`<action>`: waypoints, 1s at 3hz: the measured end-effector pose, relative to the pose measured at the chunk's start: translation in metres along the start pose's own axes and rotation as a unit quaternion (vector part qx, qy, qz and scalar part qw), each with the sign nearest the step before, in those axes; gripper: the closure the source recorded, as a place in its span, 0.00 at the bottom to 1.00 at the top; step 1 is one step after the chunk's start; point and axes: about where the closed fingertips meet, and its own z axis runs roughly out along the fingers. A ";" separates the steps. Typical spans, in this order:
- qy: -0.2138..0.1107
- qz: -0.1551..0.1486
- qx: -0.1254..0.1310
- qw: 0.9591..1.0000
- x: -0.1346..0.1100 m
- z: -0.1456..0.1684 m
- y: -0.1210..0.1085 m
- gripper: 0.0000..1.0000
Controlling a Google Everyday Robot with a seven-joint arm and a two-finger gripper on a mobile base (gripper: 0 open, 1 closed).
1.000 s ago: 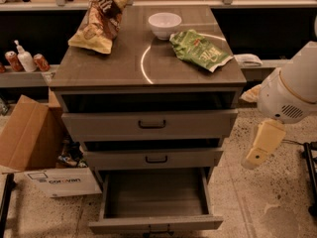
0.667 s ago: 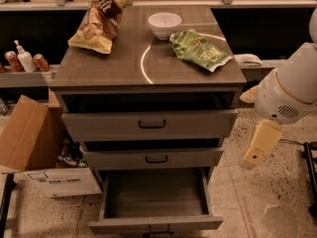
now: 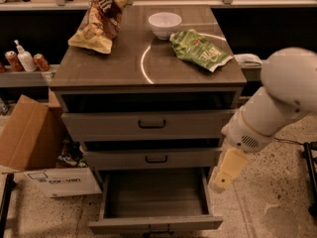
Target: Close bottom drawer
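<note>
Holds the hand (image 3: 226, 171) below the table's (image 3: 124, 58) front right corner, beside the pulled-out bottom drawer (image 3: 156, 224); gripper wide open.

Bottom drawer (image 3: 156, 201) open; jaws hang just right of it.

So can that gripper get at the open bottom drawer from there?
Probably yes. The gripper hangs beside the right side of the pulled-out bottom drawer, with nothing between them. It would likely have to swing round to the drawer's front to push it.
</note>
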 end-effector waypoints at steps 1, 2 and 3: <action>0.000 0.032 -0.035 0.999 -0.001 0.038 0.018 0.00; 0.000 0.032 -0.035 0.999 -0.001 0.038 0.018 0.00; 0.026 0.042 -0.012 0.999 0.006 0.063 0.009 0.00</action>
